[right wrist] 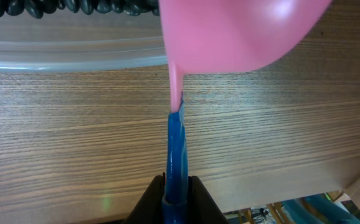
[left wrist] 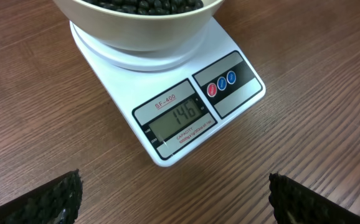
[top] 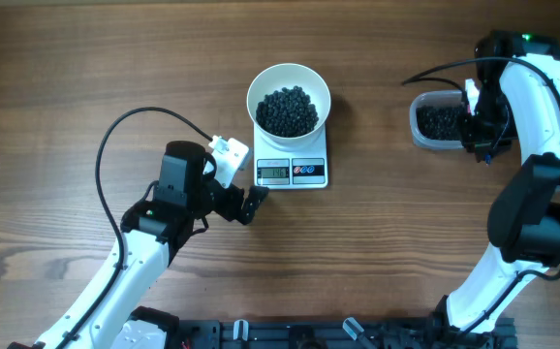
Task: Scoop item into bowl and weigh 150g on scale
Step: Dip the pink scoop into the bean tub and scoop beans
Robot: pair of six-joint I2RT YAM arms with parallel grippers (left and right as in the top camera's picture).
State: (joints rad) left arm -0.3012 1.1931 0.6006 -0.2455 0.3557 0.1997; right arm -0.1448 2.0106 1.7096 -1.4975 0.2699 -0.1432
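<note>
Over the bench we go, and the white bowl is sitting squarely on the scale, a dark heap of beans filling its middle. From the left wrist view we are looking at the scale's left front corner. The bowl's wall looms at the top, and the grey display below it reads 146. To the right of the display sit the round buttons, red and blue.

The left jaws are spread wide. Their ribbed black pads show in the two lower corners of that view with bare wood between them. They hang just in front of the scale's left front corner, gripping nothing and touching nothing.

Over on the right, the arm is bent in above the clear tub, which stands well apart from the scale and holds more of the beans. The right jaws are pressed together, pinching the blue handle of a pink scoop. In the right wrist view the handle runs straight up from the jaws to the scoop's rounded underside. The scoop overlaps the tub's clear rim, and beans show along the top edge behind it. We see only the scoop's underside, so we cannot tell whether it carries anything.
</note>
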